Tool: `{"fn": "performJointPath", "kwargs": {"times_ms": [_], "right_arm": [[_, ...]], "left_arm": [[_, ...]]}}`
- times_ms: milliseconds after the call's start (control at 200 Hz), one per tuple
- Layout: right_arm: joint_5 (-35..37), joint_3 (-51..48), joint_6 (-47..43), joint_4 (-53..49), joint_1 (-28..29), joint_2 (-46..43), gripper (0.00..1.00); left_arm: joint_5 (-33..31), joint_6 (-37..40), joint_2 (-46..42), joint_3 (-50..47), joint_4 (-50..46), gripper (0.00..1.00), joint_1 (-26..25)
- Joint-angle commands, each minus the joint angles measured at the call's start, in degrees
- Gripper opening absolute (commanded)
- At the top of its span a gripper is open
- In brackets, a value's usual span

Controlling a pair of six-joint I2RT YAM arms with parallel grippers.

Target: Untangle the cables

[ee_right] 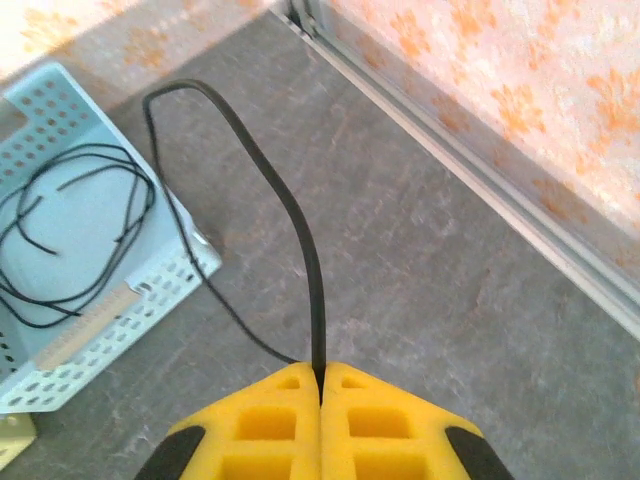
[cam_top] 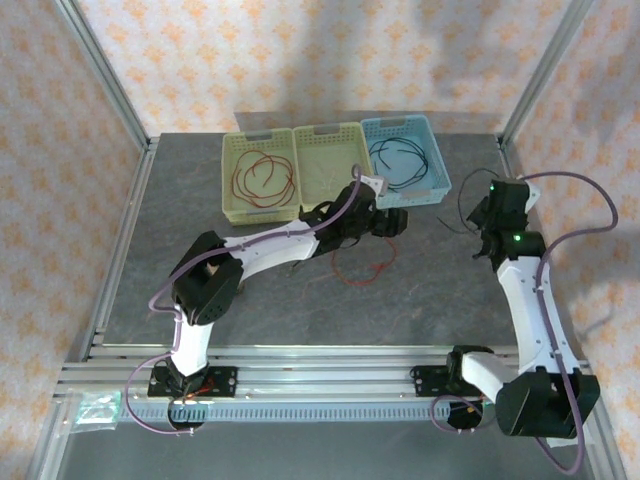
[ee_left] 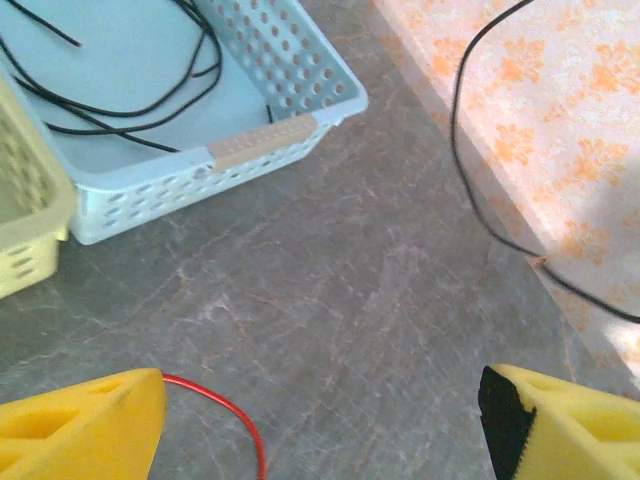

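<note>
Right pincer [ee_right: 320, 388] pinches a black cable [ee_right: 300, 235] near the blue basket [ee_right: 150, 300]; left pincer [ee_left: 320, 420], spread, hovers over the red cable [ee_left: 240, 415] on the surface [ee_left: 380, 280]; cables look light, limp; grip near an end.

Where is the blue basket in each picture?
Top external: blue basket in the upper middle, just right of centre.
Left wrist: blue basket at the upper left.
Right wrist: blue basket at the left edge.
Shared landmark: the black cable looped inside it.
</note>
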Motion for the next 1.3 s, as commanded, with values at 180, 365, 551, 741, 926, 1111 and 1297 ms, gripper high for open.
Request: {"fn": "performJointPath", "kwargs": {"times_ms": [180,365,551,741,926,1111,1297], "right_arm": [[-1.2,7.1,-4.5,3.0,1.6,0.7,0.00],[-0.9,10.8,-6.6,5.0,2.5,3.7,0.00],[-2.4,12.1,-8.4,8.4,4.3,5.9,0.00],[-5.8,15.0,-8.2,10.8,5.0,9.6,0.00],[-9.0,18.5,-7.3,12.8,6.0,15.6,0.00],[-12.4,24.0,-6.7,13.6,6.7,23.7,0.00],[-15.3,30.5,-6.0,13.9,7.3,32.8,0.00]], "left_arm": [[-0.5,0.7,-1.7,-1.0,-0.6,0.82,1.5],[-2.3,0.4,-4.8,-4.8,-0.3,0.82,1.8],[-3.5,-0.7,-7.6,-9.2,2.3,0.82,2.1],[-3.6,-1.7,-11.9,-14.2,6.3,0.82,2.8],[-4.8,-2.3,-17.3,-18.6,8.8,0.82,3.5],[-6.3,-3.6,-21.5,-22.6,9.2,0.82,4.0],[-7.6,-4.1,-24.8,-26.0,9.0,0.81,4.4]]}}
